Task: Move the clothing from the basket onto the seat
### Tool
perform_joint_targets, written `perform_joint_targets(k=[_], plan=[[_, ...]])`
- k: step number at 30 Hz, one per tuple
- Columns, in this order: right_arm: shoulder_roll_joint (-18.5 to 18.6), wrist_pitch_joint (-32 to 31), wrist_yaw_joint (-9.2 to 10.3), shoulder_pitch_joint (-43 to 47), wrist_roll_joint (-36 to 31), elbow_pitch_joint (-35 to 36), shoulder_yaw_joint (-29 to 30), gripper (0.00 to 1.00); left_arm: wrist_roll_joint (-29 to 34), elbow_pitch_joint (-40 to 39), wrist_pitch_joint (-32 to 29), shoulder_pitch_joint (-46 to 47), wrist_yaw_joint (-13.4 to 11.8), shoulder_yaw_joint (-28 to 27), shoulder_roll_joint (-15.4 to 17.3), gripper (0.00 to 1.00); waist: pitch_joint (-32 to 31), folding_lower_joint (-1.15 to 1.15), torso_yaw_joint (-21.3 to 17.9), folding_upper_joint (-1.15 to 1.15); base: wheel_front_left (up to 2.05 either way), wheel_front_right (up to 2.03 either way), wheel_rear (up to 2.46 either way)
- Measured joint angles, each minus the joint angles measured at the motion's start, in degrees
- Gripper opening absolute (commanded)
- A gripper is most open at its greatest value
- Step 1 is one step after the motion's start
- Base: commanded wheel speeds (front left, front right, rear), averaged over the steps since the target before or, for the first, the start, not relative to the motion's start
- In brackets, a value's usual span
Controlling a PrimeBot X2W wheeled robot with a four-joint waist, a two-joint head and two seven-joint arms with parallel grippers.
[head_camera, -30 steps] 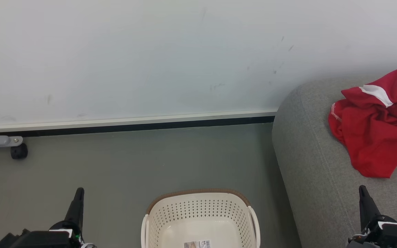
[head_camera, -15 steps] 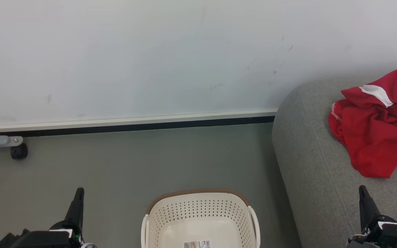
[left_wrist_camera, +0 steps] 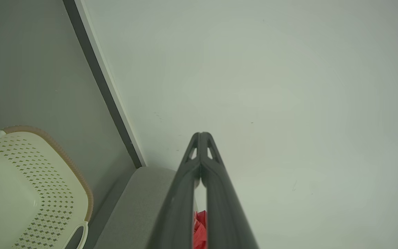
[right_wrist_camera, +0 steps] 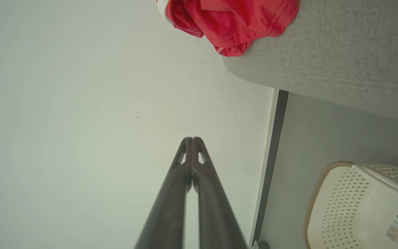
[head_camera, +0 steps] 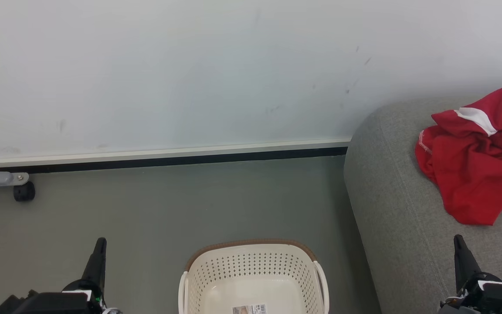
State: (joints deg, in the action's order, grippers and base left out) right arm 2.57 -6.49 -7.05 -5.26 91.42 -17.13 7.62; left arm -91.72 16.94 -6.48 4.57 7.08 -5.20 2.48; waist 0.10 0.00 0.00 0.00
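Note:
The red clothing (head_camera: 477,161) with white trim lies crumpled on the grey seat (head_camera: 399,209) at the right; it also shows as the red clothing (right_wrist_camera: 230,20) on the seat (right_wrist_camera: 340,55) in the right wrist view. The cream basket (head_camera: 254,279) with a brown rim stands on the floor at the bottom centre, holding nothing but a barcode label. My left gripper (head_camera: 100,240) is shut and empty at the lower left, left of the basket. My right gripper (head_camera: 457,238) is shut and empty over the seat's front, below the clothing. Both point toward the wall.
A pale wall (head_camera: 190,74) with a white and black skirting strip runs behind the grey floor (head_camera: 168,205). A grey bar with a black caster (head_camera: 23,192) sits at the far left by the wall.

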Motion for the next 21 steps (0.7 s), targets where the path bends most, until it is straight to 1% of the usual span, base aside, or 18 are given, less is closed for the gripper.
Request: perform_joint_targets(k=[21], plan=[[0.0, 0.0, -0.01, 0.0, 0.0, 0.0, 0.0, 0.0, 0.0, 0.0, 0.0, 0.0, 0.0, 0.0, 0.0, 0.0, 0.0, 0.0, 0.0, 0.0, 0.0, 0.0, 0.0]])
